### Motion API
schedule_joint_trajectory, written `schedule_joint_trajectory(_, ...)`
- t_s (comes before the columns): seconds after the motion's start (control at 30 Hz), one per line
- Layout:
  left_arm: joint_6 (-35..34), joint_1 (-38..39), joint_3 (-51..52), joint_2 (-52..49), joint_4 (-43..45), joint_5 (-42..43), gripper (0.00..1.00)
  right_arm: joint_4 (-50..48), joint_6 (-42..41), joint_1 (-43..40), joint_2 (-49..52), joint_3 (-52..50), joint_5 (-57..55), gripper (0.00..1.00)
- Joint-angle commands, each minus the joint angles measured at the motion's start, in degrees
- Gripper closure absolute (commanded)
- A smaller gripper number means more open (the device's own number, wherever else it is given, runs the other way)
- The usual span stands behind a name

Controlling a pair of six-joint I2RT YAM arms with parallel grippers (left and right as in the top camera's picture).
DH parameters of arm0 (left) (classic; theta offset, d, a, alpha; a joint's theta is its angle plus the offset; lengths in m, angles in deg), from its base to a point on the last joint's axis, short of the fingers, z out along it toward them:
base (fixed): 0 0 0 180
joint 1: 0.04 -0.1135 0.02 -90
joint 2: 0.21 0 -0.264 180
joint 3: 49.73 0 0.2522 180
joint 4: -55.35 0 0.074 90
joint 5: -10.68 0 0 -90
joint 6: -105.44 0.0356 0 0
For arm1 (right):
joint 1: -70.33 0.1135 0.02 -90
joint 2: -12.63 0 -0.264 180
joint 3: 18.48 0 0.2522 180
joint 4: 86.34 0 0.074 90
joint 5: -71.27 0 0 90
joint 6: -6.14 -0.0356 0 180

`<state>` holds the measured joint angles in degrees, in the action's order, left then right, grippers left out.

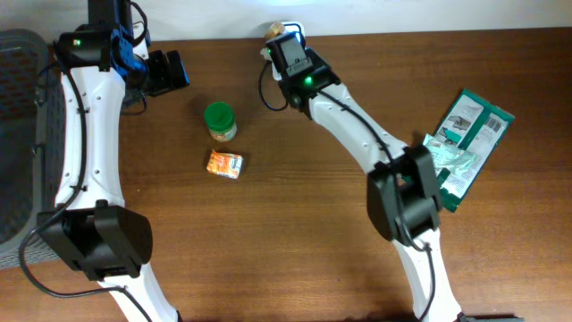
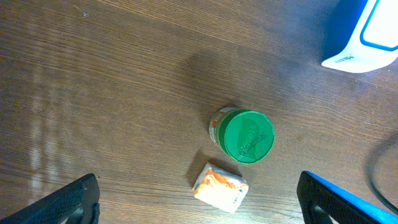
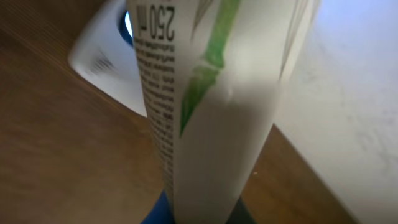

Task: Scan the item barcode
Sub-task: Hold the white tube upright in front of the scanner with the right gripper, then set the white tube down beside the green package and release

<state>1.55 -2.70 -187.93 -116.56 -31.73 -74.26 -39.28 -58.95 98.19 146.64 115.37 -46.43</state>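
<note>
Brown wood-grain table (image 1: pixel 295 259) underneath everything. Nearest the arm bases and off to the right, green printed pouches (image 1: pixel 472 134) overlapping close to the table's right edge, one corner hidden behind the right arm's elbow. Farther in and left of centre, a small orange packet (image 1: pixel 224 164) lying flat. Just beyond it, a jar (image 1: pixel 220 119) with a green lid standing upright, near the packet but apart from it. Beyond the jar, toward the far left, left gripper (image 1: pixel 177 70) hanging above the wood with its fingers (image 2: pixel 74 202) spread wide and gripping nothing, one at each bottom corner of the left wrist view, with jar and packet below on the wood. At the far edge near the centre, right gripper (image 1: pixel 290 55) clamped tight on a white tube (image 3: pixel 217 143) with a green stripe and "250 ml" printed down its side. Close behind the tube, a white-and-blue scanner (image 3: pixel 102 59) sitting at the back of the table, next to the pale wall (image 3: pixel 348 93). Touching the tube or not, impossible to tell.
</note>
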Motion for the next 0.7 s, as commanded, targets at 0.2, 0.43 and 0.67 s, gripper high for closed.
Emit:
schedule_joint_trajectory(0.2, 0.3, -0.1, -0.5, 0.5, 0.0, -0.4, 0.01, 29.6, -27.0, -5.4, -23.7, 1.4, 26.6, 0.96)
schedule_joint_trajectory(0.43, 0.3, -0.1, -0.5, 0.5, 0.0, -0.4, 0.01, 41.9, -37.9, -18.3, -23.6, -9.2, 30.9, 0.96)
schedule_joint_trajectory(0.67, 0.3, -0.1, -0.5, 0.5, 0.0, -0.4, 0.01, 25.6, -37.8, -26.1, -23.6, -32.6, 35.1, 0.96)
